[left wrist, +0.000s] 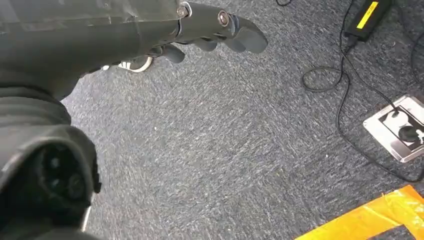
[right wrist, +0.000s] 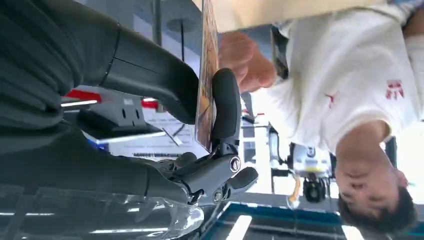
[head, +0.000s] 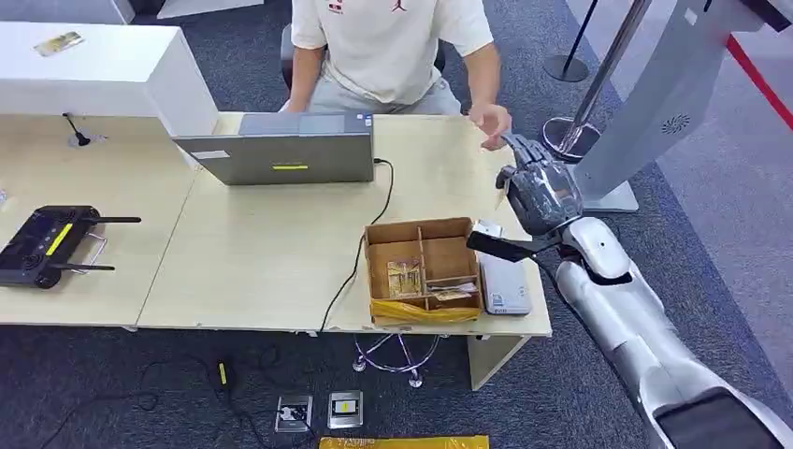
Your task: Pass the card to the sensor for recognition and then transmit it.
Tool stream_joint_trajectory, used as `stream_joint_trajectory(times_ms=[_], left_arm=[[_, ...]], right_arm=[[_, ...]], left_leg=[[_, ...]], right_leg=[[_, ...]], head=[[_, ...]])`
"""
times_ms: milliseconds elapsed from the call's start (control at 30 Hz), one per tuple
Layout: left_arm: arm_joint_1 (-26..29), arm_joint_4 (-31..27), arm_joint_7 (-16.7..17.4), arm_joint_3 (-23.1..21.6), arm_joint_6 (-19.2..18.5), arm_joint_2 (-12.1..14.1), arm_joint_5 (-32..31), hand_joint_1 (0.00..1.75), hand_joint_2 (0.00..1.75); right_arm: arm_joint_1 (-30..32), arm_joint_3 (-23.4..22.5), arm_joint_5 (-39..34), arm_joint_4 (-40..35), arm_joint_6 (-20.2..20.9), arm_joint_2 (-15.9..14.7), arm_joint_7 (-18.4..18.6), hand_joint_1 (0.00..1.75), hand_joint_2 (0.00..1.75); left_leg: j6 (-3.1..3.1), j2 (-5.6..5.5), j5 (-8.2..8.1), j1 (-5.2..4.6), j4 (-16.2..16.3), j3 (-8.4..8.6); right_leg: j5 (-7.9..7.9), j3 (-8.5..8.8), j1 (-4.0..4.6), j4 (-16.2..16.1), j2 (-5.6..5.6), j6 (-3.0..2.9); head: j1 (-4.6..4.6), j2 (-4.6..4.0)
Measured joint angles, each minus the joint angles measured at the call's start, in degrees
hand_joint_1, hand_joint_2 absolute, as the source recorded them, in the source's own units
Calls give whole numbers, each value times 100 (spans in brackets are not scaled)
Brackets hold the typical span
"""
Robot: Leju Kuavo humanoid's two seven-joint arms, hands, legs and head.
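Even, bright indoor light falls on the desk (head: 252, 253), with soft shadows. Just beyond the right hand's fingers (right wrist: 225, 107), the background glares white. Beside the left hand's fingers (left wrist: 240, 35), the carpet (left wrist: 225, 140) looks sharp.

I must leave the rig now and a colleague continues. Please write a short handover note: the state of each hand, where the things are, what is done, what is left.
Right hand: raised past the far right corner of the table, pinching the card between thumb and finger.
Left hand: hangs over the carpet, holds nothing, fingers apart.
The person's hand is stretched out just beside the card; I cannot tell if it touches it.
The card box and the white sensor sit at the table's near right edge.
Done: card picked up and offered. Whether it was scanned cannot be told.
Left: release the card to the person.
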Motion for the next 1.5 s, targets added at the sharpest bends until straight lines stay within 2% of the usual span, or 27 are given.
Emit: stream_joint_trajectory(times_ms=[300, 800, 867, 1333, 1433, 1500], left_arm=[[-8, 0, 0, -68, -2, 0, -4, 0, 0], [-236, -28, 74, -278, -118, 2, -241, 0, 0], [-277, -31, 111, -319, -144, 0, -282, 0, 0], [-367, -61, 186, -496, -219, -9, -341, 0, 0], [-365, -61, 186, -498, -205, -9, -306, 0, 0], [-361, -59, 186, -498, -190, -11, -252, 0, 0]], right_arm=[[-182, 41, 81, 85, -24, 295, 2, 175, 175], [-400, 87, 136, 990, -549, 538, 101, 175, 175], [-425, 85, 142, 1095, -625, 544, 133, 2, 175], [-472, 42, 135, 1488, -1019, 542, 166, 0, 175], [-472, 13, -22, 1497, -898, 544, 122, 0, 175], [-467, -33, -417, 1458, -510, 546, 76, 0, 175]], left_leg=[[0, -3, 0, 1, 0, -3], [0, -4, 0, 1, 0, -2], [0, -4, 0, 1, 0, -2], [0, -1, 0, 1, 1, -2], [0, -1, 0, 1, 1, -2], [0, -1, 0, 1, 1, -2]], right_leg=[[-1, -1, 2, -1, -4, -1], [-1, -1, 2, -1, -5, -1], [-1, -1, 1, -1, -5, -1], [-1, -4, 2, -1, 0, -1], [-1, -4, 2, -1, 0, -1], [-1, -3, 2, -1, -1, -1]], head=[[0, 0], [0, 0], [0, 0], [0, 0], [0, 0], [0, 0]])
